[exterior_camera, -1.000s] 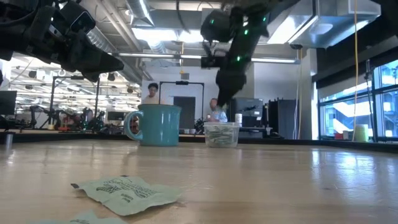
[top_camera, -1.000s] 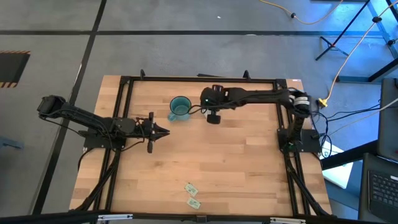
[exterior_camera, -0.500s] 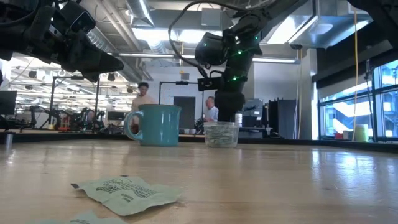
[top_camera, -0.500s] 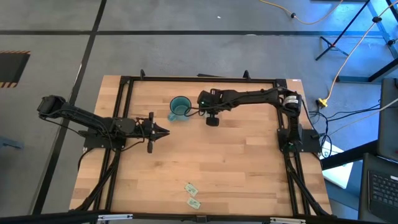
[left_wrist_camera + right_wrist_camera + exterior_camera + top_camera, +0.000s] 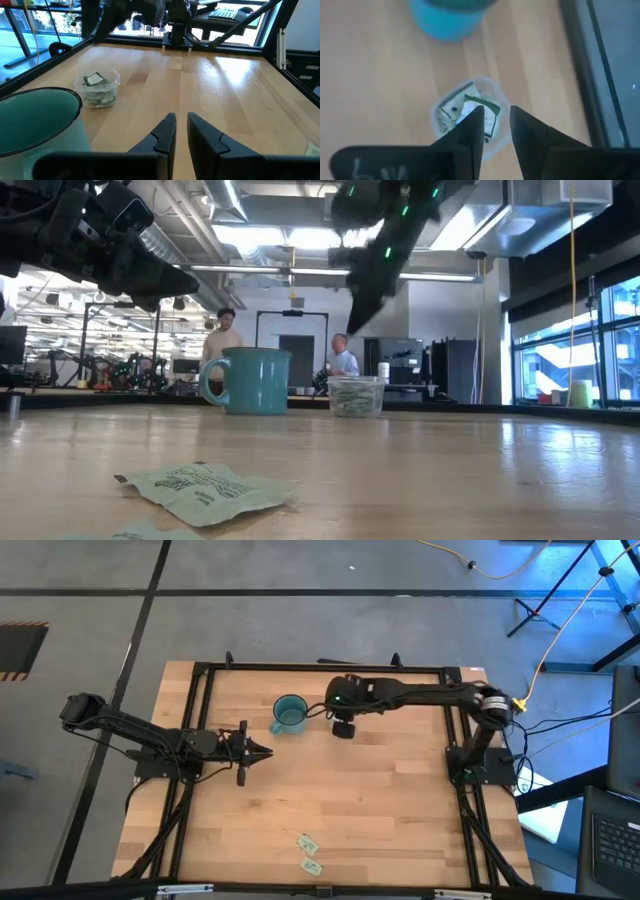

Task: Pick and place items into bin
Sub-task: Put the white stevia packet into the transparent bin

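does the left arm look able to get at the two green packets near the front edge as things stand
Probably yes: the left pincer hangs empty over bare table, and nothing stands between it and the two green packets; mug and cup sit away from that path.

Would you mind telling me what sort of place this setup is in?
Probably a robotics lab or workshop: an open hall with exposed ceiling ducts, other robot arms on benches behind, and two people standing beyond the wooden table.
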Motion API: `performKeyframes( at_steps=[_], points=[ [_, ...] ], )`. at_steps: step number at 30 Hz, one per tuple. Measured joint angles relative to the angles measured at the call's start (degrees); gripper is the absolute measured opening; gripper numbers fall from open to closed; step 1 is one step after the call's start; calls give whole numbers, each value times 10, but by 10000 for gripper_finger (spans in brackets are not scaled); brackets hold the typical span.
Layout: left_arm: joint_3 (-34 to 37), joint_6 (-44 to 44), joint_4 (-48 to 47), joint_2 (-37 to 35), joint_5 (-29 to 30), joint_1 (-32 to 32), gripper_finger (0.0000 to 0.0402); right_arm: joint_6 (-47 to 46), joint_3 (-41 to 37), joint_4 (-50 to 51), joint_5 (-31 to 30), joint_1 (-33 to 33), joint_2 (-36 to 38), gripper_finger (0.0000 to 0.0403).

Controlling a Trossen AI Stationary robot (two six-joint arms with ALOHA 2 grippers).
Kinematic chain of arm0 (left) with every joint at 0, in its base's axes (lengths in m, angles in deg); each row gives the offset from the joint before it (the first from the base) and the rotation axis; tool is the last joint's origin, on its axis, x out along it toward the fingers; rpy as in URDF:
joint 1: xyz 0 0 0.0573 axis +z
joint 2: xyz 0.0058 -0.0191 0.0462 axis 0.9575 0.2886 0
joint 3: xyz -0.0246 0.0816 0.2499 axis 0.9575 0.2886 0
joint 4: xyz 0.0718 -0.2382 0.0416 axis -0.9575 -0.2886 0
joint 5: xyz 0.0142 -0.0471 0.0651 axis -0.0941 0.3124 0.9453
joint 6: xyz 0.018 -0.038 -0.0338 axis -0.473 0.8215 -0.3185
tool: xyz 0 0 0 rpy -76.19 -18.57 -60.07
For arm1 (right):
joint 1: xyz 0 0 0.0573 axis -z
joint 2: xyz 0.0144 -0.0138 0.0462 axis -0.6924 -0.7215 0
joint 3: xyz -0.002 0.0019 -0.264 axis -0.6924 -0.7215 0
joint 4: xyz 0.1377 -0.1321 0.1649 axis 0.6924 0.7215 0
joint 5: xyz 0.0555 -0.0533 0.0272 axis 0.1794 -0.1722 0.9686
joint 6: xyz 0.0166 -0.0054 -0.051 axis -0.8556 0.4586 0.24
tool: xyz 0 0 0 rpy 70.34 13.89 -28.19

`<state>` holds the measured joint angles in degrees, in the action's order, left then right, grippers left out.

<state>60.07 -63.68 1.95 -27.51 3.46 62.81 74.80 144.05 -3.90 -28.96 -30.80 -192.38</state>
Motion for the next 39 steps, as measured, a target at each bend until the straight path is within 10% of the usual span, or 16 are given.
performKeyframes(
  at_steps=[8, 18, 39],
  points=[
    [0, -10, 2, 0, -71, 0, 39, -83, -57, 10, 39, -89, 172, 98],
    [-17, -36, 2, 24, -109, 0, 49, -171, -342, -280, 40, -249, 367, 98],
    [-306, -134, 3, 497, -233, -106, 61, -168, -532, -476, -3, -289, 433, 98]
  ],
)
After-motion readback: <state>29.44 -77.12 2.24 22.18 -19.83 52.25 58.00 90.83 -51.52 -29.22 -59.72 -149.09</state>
